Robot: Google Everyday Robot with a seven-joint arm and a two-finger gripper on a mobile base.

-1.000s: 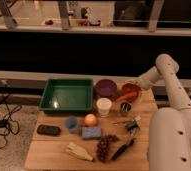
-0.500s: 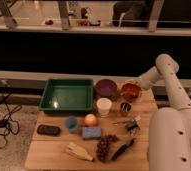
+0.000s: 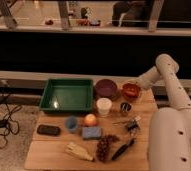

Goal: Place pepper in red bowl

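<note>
Camera view, gripper [image 3: 137, 86] over red bowl [image 3: 131, 90], purple bowl [image 3: 106, 87] beside

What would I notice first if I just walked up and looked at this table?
Probably the big white robot arm on the right, reaching to the table's back right corner, its gripper right at the red bowl. Next, the green tray at the back left, with a purple bowl beside it. An orange fruit glows in the middle.

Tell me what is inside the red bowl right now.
The red bowl has the pepper inside. The gripper sits at its right rim and covers that part of the bowl.
</note>
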